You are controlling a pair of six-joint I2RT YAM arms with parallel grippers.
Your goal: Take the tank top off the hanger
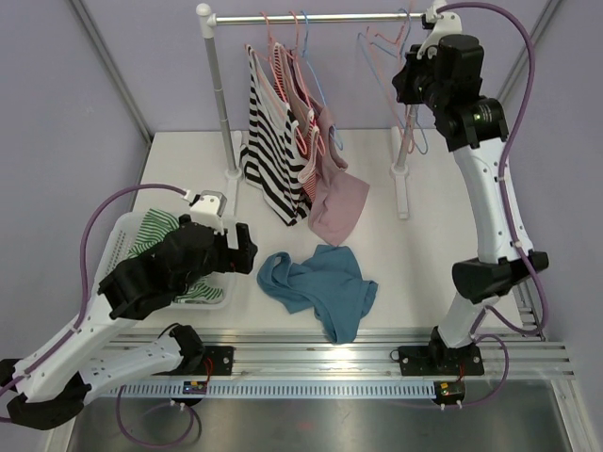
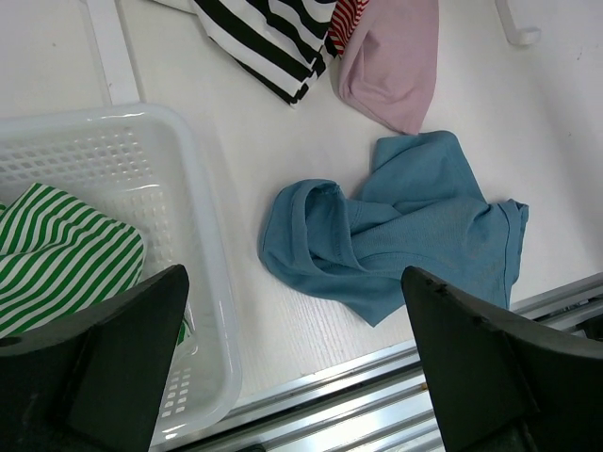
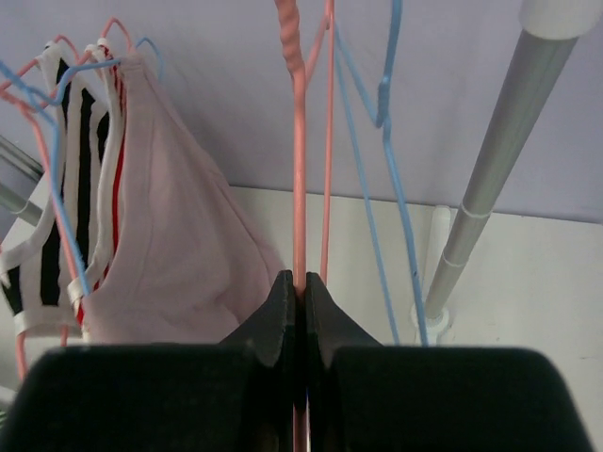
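Observation:
A blue tank top (image 1: pixel 320 287) lies crumpled on the white table, off any hanger; it also shows in the left wrist view (image 2: pixel 396 235). My right gripper (image 1: pixel 407 80) is up at the rail, shut on the wire of an empty pink hanger (image 3: pixel 300 141), its jaws (image 3: pixel 301 282) pinched together on it. My left gripper (image 1: pixel 247 256) is open and empty, hovering well above the table, between the basket and the blue top (image 2: pixel 294 311). A pink tank top (image 1: pixel 334 202) and black-and-white striped tops (image 1: pixel 268 151) hang on hangers at the rail's left.
The clothes rail (image 1: pixel 320 17) stands on two posts, the right one (image 3: pixel 490 169) close beside my right gripper. Blue empty hangers (image 3: pixel 386 141) hang next to the pink one. A white basket (image 1: pixel 127 235) holds a green-striped garment (image 2: pixel 57 254).

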